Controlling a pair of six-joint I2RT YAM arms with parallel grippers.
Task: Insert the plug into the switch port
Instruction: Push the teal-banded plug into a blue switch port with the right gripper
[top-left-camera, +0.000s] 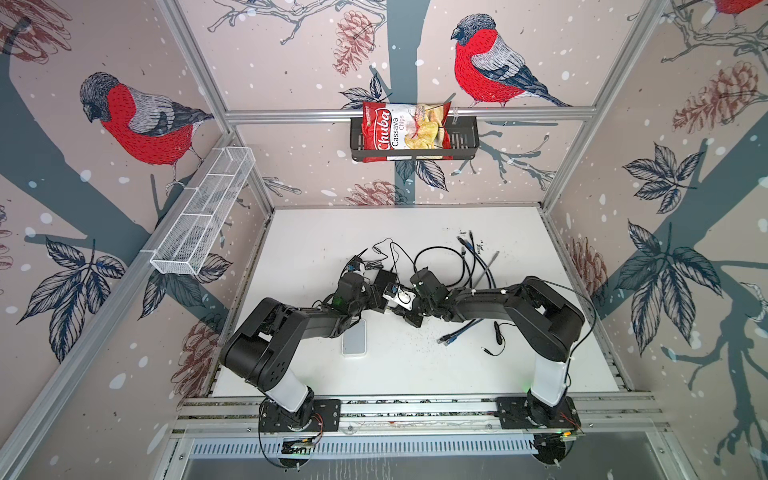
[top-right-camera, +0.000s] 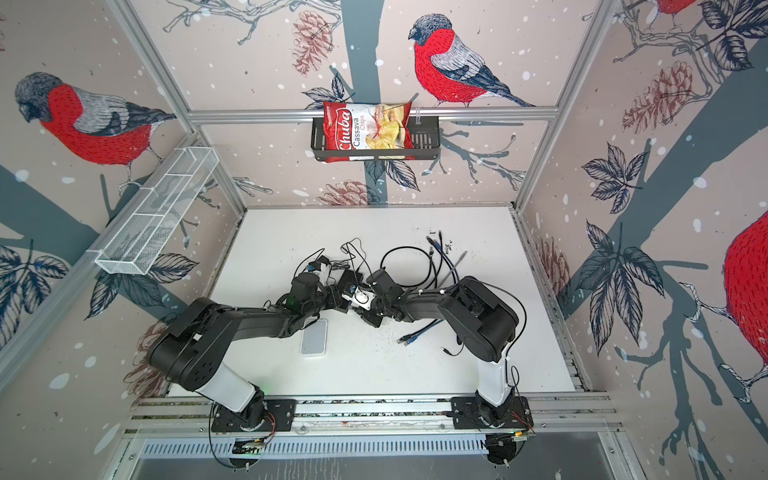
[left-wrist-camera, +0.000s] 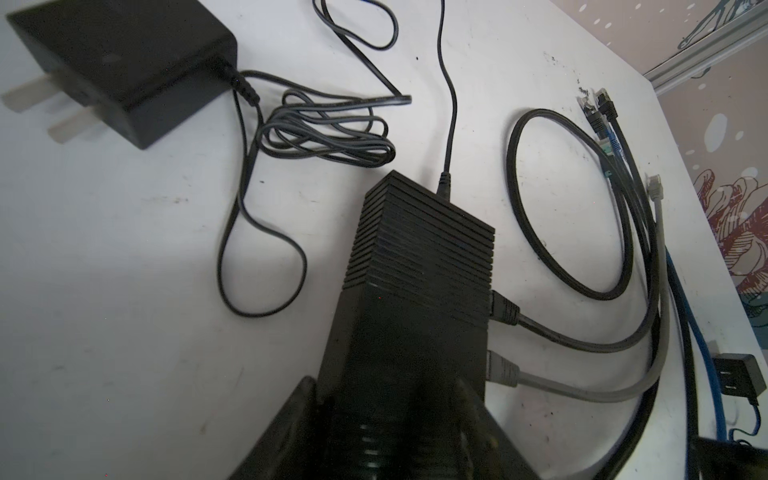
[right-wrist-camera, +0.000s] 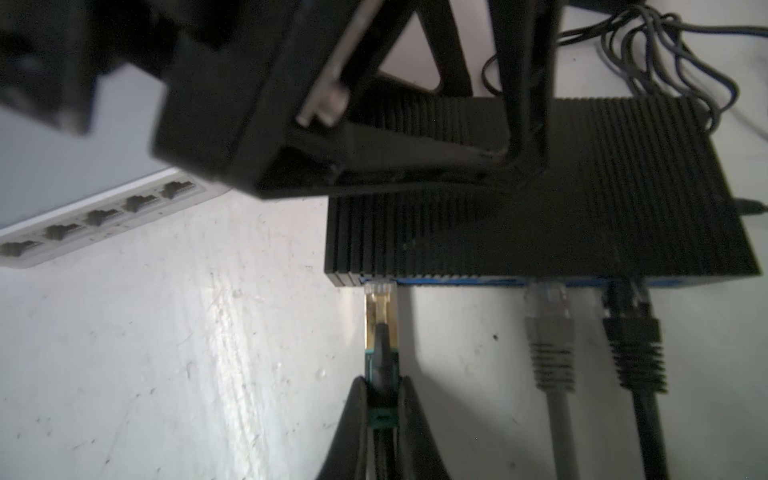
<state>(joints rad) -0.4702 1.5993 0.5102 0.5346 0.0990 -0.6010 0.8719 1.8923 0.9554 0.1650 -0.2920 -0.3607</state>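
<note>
Top views: your left arm (top-left-camera: 291, 320) and right arm (top-left-camera: 498, 301) meet nose to nose at mid desk (top-left-camera: 332, 232). The wrists hide the work beneath, so read nothing finer here.
Left wrist: the left tool (left-wrist-camera: 390, 424) is half spread and straddles the black switch (left-wrist-camera: 419, 249). It looks clamped on the body, though the dark contact is hard to read. A black cable plug (left-wrist-camera: 505, 309) and a grey cable plug (left-wrist-camera: 503, 370) sit in ports on one side face.
Right wrist: the right tool (right-wrist-camera: 381, 386) is pinched narrow on the teal boot of the plug (right-wrist-camera: 380, 316).
Plug position: its nose touches the mouth of the end port, apart from the two filled ports. You cannot tell whether it has latched.
Axis: the plug's long axis is square to the port face, and the port lies straight ahead of the right tool.
Judgement: your push should run along that axis with the right arm while the left braces.
Bystander: a white switch (right-wrist-camera: 95, 220) lies near, its ports bare.
</note>
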